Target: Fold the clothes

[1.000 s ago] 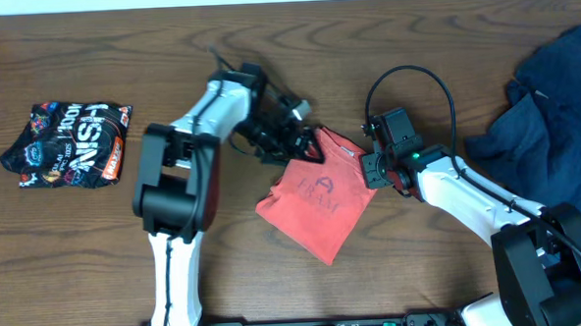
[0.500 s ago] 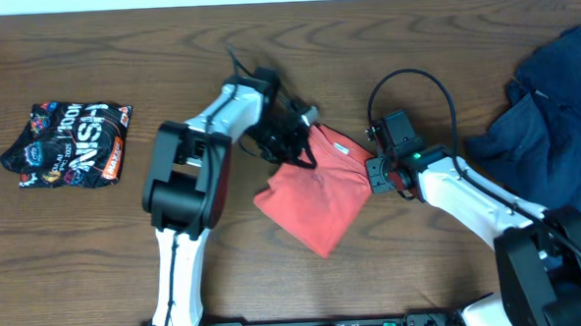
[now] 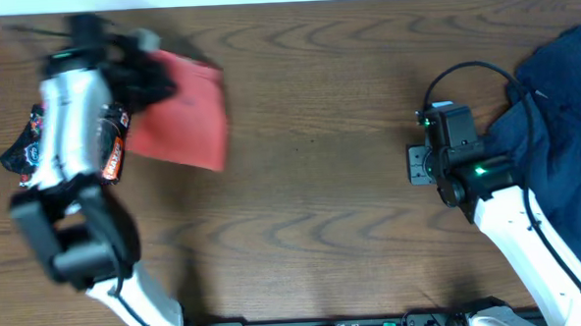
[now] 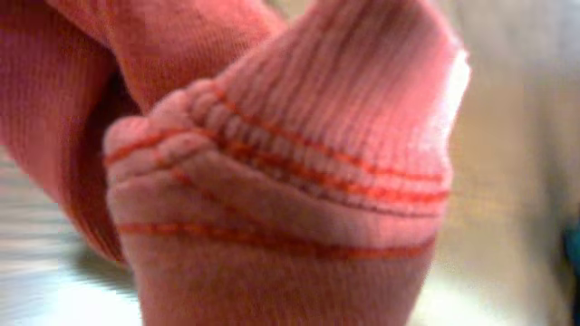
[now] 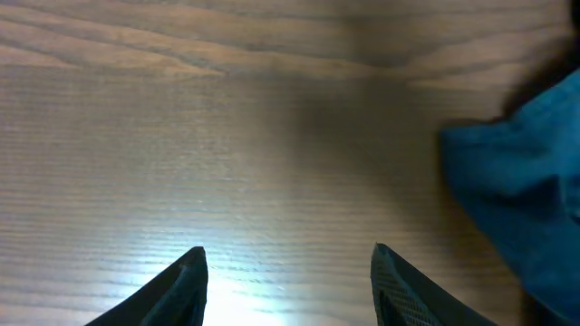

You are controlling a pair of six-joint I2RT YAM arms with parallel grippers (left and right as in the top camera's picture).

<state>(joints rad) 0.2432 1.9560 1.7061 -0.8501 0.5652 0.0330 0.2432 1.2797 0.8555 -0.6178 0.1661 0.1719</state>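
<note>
Whereas the folded coral-red T-shirt had been lying at mid-surface between both arms half a second earlier, it was now carried, motion-blurred, to the far-left rear, just above the black bundle, clamped in the left pincer. The right pincer had been drawn back, spread and empty, beside the navy garment, judged the next piece to be folded.

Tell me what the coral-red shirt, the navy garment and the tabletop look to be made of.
The coral-red shirt looks like soft matte knit, probably cotton: ribbed rows and stitched seams show close up. The navy garment is matte cloth in loose folds; weave too small to tell. The tabletop shows brown wood grain with a faint sheen: wood or laminate.
</note>
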